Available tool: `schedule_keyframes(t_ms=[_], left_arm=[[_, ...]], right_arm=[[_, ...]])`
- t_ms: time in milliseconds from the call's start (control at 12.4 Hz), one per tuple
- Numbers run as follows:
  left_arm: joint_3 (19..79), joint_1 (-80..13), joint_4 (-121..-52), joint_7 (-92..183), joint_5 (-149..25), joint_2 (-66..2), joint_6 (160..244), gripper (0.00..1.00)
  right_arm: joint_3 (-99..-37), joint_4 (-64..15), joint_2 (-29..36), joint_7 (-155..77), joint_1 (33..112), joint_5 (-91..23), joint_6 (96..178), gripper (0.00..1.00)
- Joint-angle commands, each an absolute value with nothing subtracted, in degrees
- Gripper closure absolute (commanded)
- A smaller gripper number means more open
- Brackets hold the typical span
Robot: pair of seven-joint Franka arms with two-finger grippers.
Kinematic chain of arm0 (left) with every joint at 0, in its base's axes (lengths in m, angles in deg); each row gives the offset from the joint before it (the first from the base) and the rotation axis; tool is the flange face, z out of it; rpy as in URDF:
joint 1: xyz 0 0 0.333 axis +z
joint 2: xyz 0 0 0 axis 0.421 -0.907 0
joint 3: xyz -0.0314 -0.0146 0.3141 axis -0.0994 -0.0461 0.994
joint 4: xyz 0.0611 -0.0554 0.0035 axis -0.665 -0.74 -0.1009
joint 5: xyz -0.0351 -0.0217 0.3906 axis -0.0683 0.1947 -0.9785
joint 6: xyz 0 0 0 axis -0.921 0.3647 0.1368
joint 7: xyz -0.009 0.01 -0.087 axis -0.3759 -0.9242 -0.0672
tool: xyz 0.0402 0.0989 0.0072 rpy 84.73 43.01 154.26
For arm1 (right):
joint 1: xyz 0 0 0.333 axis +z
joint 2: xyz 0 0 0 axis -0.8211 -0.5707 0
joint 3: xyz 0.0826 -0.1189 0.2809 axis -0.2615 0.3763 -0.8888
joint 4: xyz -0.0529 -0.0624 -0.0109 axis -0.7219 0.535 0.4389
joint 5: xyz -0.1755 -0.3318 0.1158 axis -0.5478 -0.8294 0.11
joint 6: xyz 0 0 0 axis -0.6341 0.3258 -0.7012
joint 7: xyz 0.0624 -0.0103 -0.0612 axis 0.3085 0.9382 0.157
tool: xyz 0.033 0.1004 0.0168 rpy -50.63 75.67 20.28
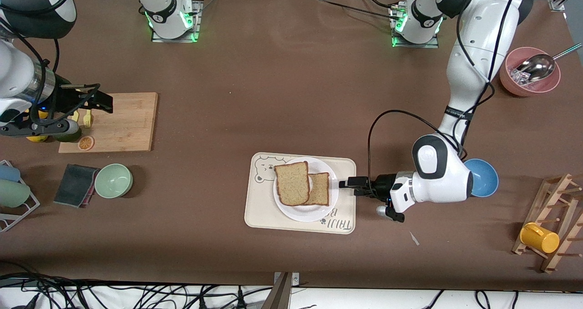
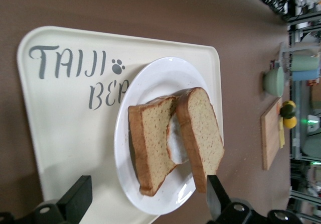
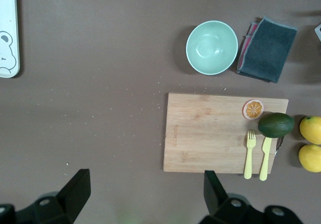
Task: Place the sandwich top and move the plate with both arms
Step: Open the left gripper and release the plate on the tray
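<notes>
Resting askew on the lower slice, the sandwich top (image 1: 292,183) is lying on the plate (image 1: 304,213), just ahead of your wide-open, empty left gripper (image 1: 345,183). Right gripper (image 1: 103,102), also open and empty, is waiting over the cutting board (image 1: 123,122); both need plate rim next.

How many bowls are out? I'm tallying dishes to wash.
3. A green bowl beside the grey cloth near the cutting board; a blue bowl partly hidden under the left arm; a pink bowl holding a scoop. Others may be hidden.
</notes>
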State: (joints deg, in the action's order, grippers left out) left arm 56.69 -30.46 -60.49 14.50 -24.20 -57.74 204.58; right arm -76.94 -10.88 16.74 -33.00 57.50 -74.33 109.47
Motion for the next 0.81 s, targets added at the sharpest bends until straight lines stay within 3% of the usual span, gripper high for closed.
schedule_keyframes(t_ms=[0, 725], left_arm=[[56.9, -30.1, -61.3, 17.5, -32.5, -54.2, 201.5, 0.00], [57.2, -29.6, -61.2, 22.7, -74.8, -39.8, 188.6, 0.00]], right_arm=[[-77.0, -11.5, 17.3, -32.9, 57.6, -75.1, 110.0, 0.00], [-76.4, -10.8, 18.2, -33.2, 57.4, -69.6, 110.4, 0.00]])
